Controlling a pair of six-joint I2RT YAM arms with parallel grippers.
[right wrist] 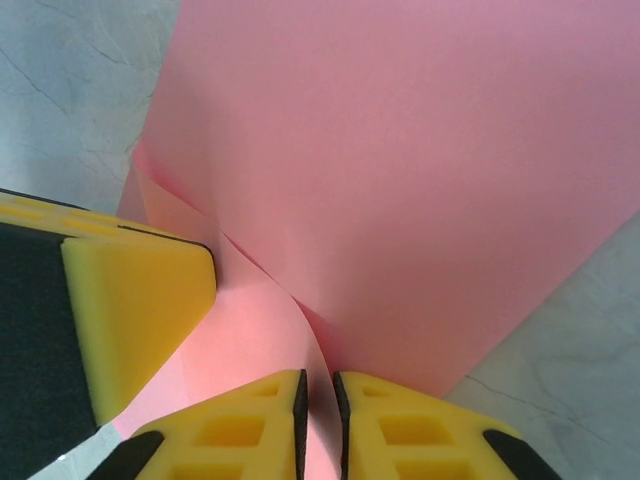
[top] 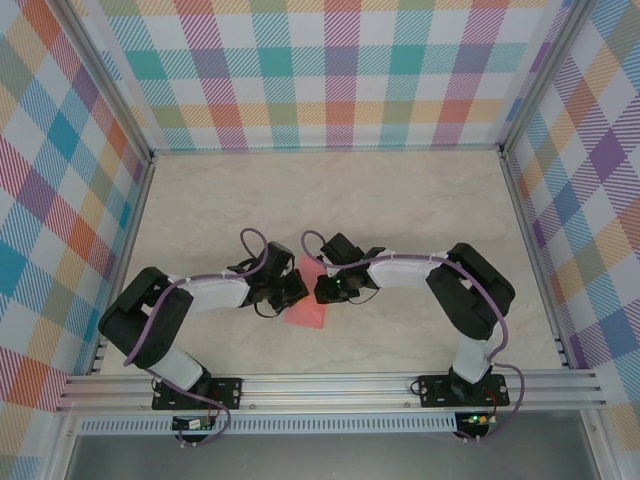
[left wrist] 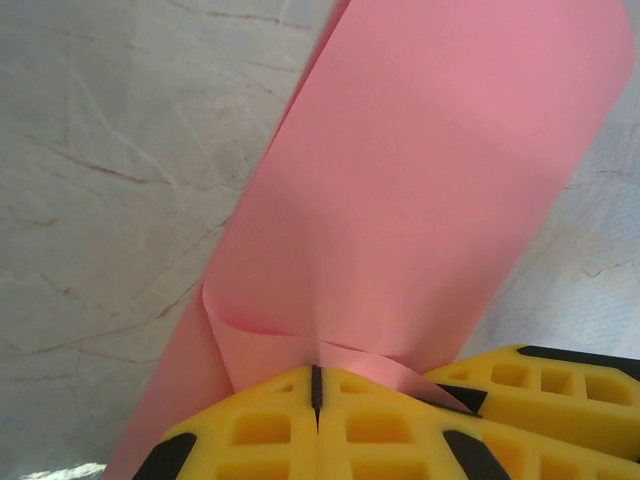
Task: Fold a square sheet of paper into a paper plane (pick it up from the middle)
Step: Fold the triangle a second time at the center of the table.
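Top external, paper plane (top: 305, 314) half hidden, folds unclear

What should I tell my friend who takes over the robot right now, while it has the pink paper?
Left gripper: shut on an edge of the pink paper.
Right gripper: jaws a slit apart with paper in the gap; can't tell if it grips.
Paper: between the two grippers, over the middle of the table.
Done: some layers are folded over near the pinch.
Left: the sheet looks wide and loose, not a slim plane yet, so it likely needs more folding.
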